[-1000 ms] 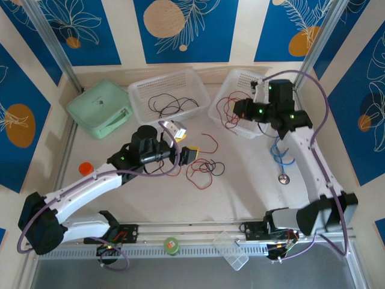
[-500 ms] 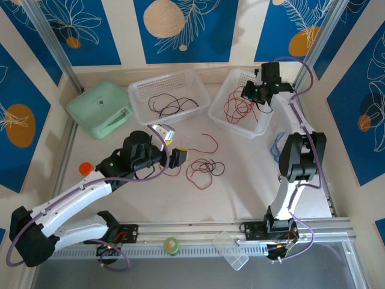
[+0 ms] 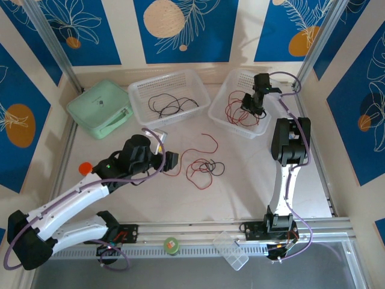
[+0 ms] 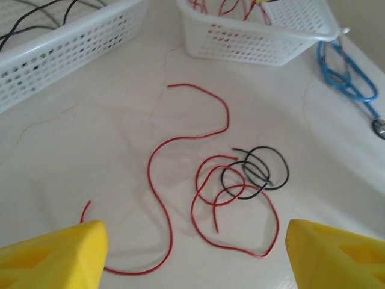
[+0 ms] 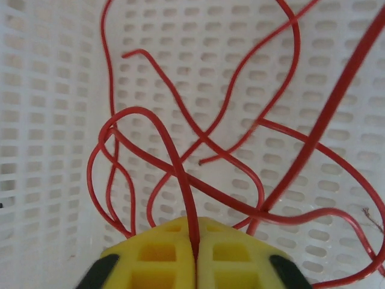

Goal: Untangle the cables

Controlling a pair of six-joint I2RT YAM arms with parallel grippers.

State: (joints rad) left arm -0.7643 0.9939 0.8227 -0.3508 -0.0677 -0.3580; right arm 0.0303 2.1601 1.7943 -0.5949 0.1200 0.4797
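I see red cables (image 4: pixel 149 177): smooth, shiny plastic skin | white basket (image 4: pixel 252 45): plastic, full of holes | table (image 4: pixel 90 138) under basket: smooth, matt

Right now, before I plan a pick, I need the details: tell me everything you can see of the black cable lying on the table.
The black cable is a thin, smooth-looking wire. It is curled into a few overlapping loops and lies flat near the middle of the pale table. A red cable loops through it and crosses it at several points, so the two are tangled together. The open left gripper is close by but not touching it.
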